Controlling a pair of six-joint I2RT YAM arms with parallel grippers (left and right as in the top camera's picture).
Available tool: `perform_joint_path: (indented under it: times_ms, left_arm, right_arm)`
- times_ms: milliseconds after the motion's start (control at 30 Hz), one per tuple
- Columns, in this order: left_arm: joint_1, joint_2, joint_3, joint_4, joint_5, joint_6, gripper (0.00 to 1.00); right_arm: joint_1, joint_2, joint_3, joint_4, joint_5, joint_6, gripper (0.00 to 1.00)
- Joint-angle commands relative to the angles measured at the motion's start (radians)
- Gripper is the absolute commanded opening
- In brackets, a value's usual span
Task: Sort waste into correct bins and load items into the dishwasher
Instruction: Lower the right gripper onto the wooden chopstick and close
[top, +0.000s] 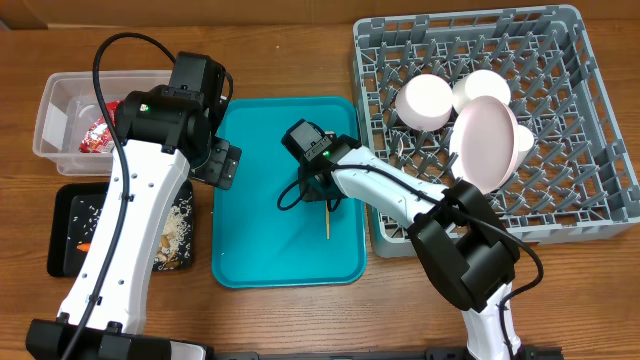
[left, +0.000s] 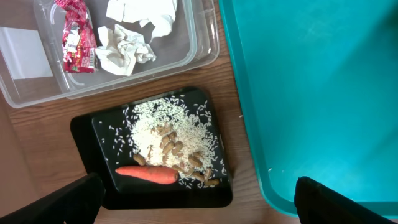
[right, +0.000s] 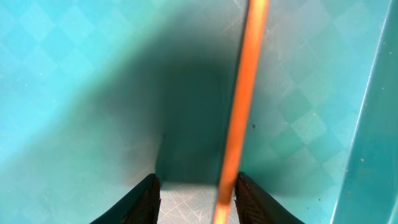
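waste looks sorted. red wrapper (top: 97, 135) and crumpled napkins (left: 134, 37) sit in the clear tub (top: 55, 110). carrot (left: 146, 175) and the rice and nut scraps (left: 168, 134) lie in the black tray (top: 65, 225). no trash seen on the teal tray (top: 260, 240).

dish rack (top: 590, 130) is at the right of the table and mostly loaded. two white bowls (top: 428, 100) sit side by side near its back. plate (top: 487, 140) stands tilted on edge in front of them. a small white piece just beside the plate is probably the cup (top: 524, 143). can't make out the fork anywhere.

left to do, by my read: the wooden stick (top: 327, 222). it lies flat on the teal tray, right half, not yet in the rack.

right gripper (right: 198, 193) is down over the stick. jaws are partly apart and straddle it. the stick runs close along one finger with a clear gap to the other, so no clamp on it yet.

left gripper (left: 199, 190) hangs over the black tray and the near edge of the teal tray. jaws wide apart, nothing between them.

judgement: nearly finished. grab the stick, move it to the rack, and check where the fork went.
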Motion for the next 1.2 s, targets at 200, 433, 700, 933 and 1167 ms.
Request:
perform_joint_path:
  times_ms: [200,433,700,933,1167]
  left_arm:
    - [-0.001,-0.011,0.018,-0.002,-0.01,0.016,1.0]
    - [-0.001,-0.011,0.018,-0.002,-0.01,0.016,1.0]
    - [-0.001,-0.011,0.018,-0.002,-0.01,0.016,1.0]
    - [-0.001,-0.011,0.018,-0.002,-0.01,0.016,1.0]
    - [-0.001,-0.011,0.018,-0.002,-0.01,0.016,1.0]
  right_arm:
    - [0.005,0.021,0.018,0.06,0.107,0.015,0.47]
    - [0.005,0.021,0.017,0.058,0.164,0.083,0.46]
    - [0.005,0.021,0.016,0.04,0.164,0.156,0.3]
    - [0.005,0.021,0.016,0.032,0.142,0.171,0.26]
    - [0.005,0.021,0.016,0.035,0.113,0.192,0.26]
